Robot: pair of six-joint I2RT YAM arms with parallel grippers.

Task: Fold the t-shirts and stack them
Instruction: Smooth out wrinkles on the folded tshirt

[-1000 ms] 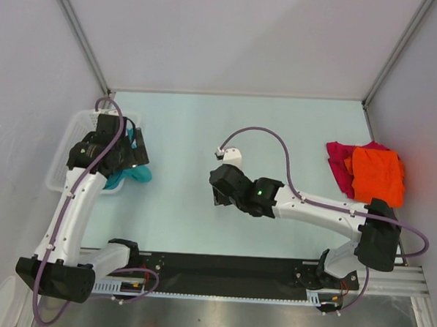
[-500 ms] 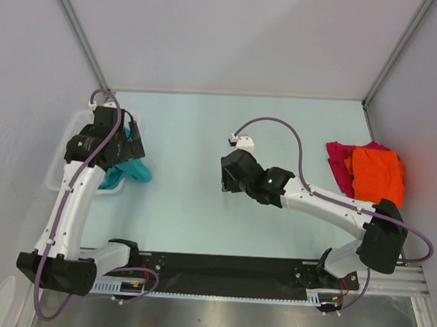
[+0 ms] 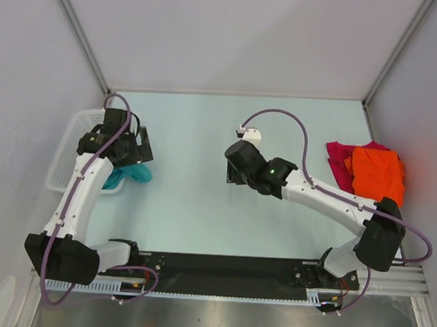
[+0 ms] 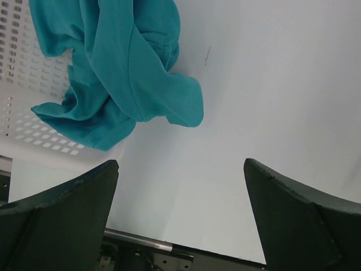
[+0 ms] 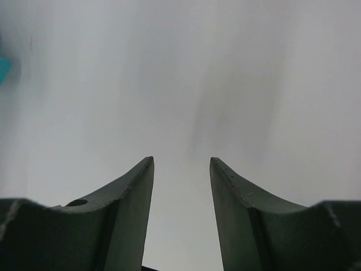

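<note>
Left claw (image 4: 180, 169) spread to its widest, empty, hanging over the pale green surface (image 3: 206, 126) just beside the soft teal blue-green cloth t-shirt (image 4: 113, 68). Crumpled teal cloth, partly inside the white plastic mesh basket (image 4: 22, 73) at the left edge, partly spilled over its rim onto the surface. Likely reason for so wide a gape: room to take a thick bunch of folds in one bite.

Right claw (image 5: 180, 161) partly parted, pinching nothing, poised over bare surface near the middle. Probably kept there to mark out, or help at, the spot for laying the shirt flat.

By the right edge, well apart from both claws: bright orange cloth t-shirt (image 3: 378, 175), folded to a neat block, lying on the crimson red cloth t-shirt (image 3: 337, 159), with red cloth showing past its left and far sides. Seemingly the stack, parked out of the way to leave the middle open for folding. Judged so, only the teal one yet to do.

Worth minding on the pull: cloth catching the basket rim and dragging the light basket along.
</note>
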